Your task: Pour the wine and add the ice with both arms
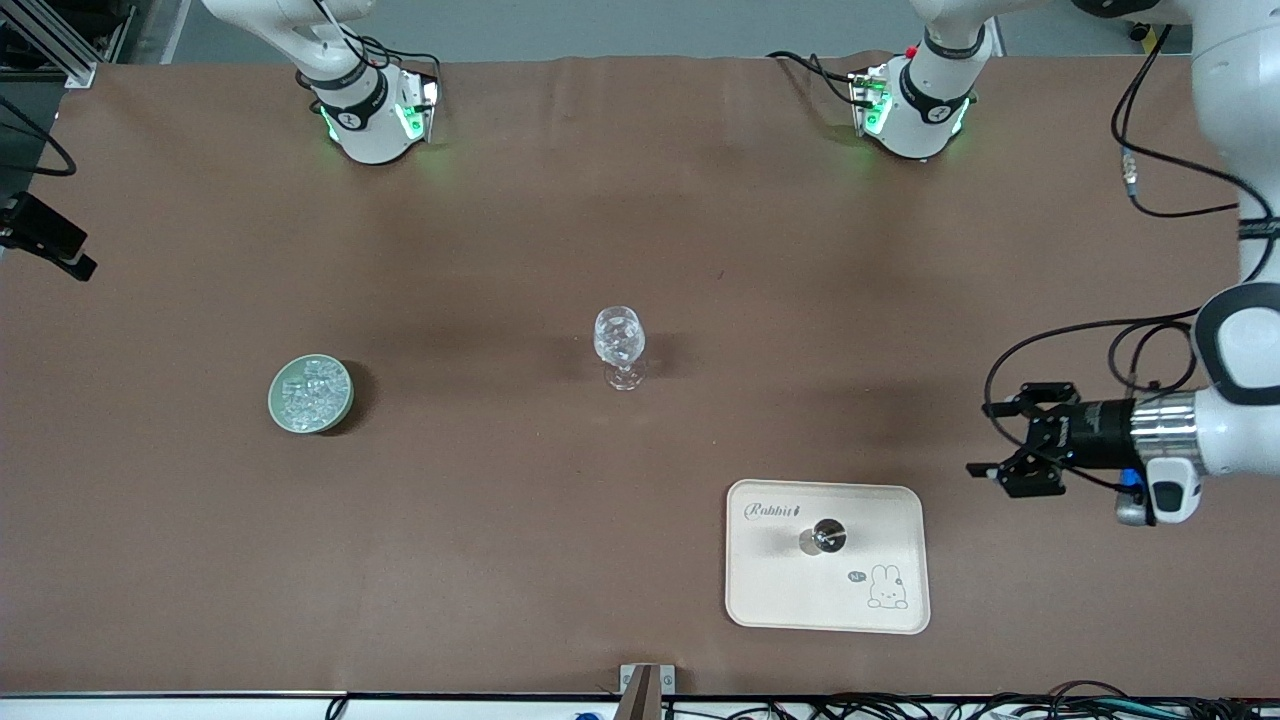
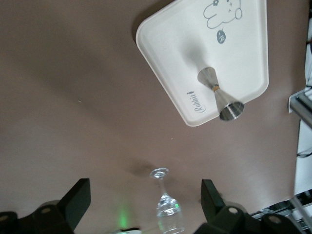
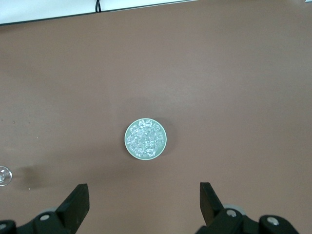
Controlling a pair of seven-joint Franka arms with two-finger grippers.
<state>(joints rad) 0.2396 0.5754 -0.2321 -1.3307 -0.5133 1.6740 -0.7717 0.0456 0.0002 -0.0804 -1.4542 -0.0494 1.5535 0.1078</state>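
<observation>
Layout about the wine glass point(image 1: 620, 345), which stands upright on its foot near the middle of the brown table point(image 1: 500, 520). Places are given relative to the glass.

Bowl of ice point(image 1: 311, 393): a green bowl heaped with clear cubes, well apart from the glass toward the right arm's end of the table and slightly nearer the front camera. Tray point(image 1: 780, 590): cream, printed with a rabbit, nearer the front camera than the glass and toward the left arm's end. Measuring cup point(image 1: 823, 538): a steel double-ended cup standing upright on the tray.

Left gripper point(image 1: 1010, 452): up in the air at the left arm's end of the table, clear of the tray's edge, fingers spread wide and holding nothing. Right gripper point(image 3: 141, 207): partly visible at the left edge of the front view; its wrist view shows it high over the bowl of ice, fingers wide and holding nothing.

Whether the glass holds wine or ice cannot be told; it looks clear. With both grippers unloaded, the layout fits equally a stage with pouring and icing still due and one with them finished and the cup set down on the tray.

Handling notes, as judgement: the measuring cup is narrow-waisted and smooth, so a grip at the waist should hold best, kept level to avoid spilling. The glass is top-heavy on a thin stem; any contact at the rim could tip it.
</observation>
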